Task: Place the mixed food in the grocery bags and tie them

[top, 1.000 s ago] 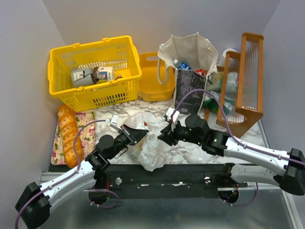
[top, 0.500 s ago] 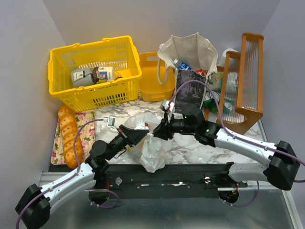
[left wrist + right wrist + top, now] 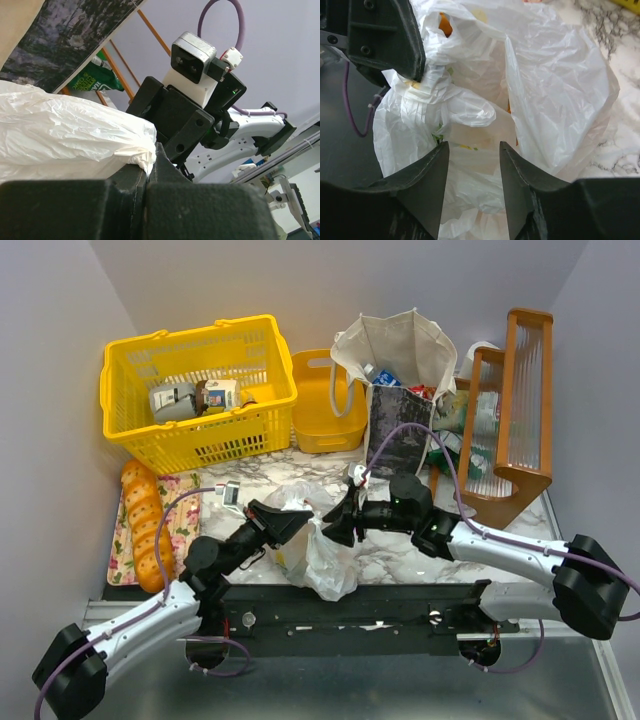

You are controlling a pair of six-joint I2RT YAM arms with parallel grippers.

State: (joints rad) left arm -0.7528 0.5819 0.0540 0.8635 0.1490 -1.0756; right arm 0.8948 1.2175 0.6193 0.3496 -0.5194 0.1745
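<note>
The thin white plastic bag (image 3: 320, 550) sits near the front of the marble table, with orange shapes showing through it (image 3: 446, 25). My left gripper (image 3: 290, 524) is shut on a twisted handle of the bag (image 3: 142, 159). My right gripper (image 3: 335, 530) is open right over the bag (image 3: 555, 95), its jaws apart with nothing between them, close to the left gripper. The beige canvas tote (image 3: 400, 390) with a dark picture panel stands at the back, with packets and a bottle top showing inside. A green packet (image 3: 97, 77) shows beside the tote.
A yellow basket (image 3: 195, 390) with cartons stands back left, a smaller yellow bin (image 3: 322, 405) beside it. Bread loaves (image 3: 145, 525) lie on a floral cloth at the left. A wooden rack (image 3: 510, 410) stands at the right.
My right gripper moved left to the bag, then drew slightly down over it. My left gripper lifted the bag's handle a little; the bag stayed roughly where it was.
</note>
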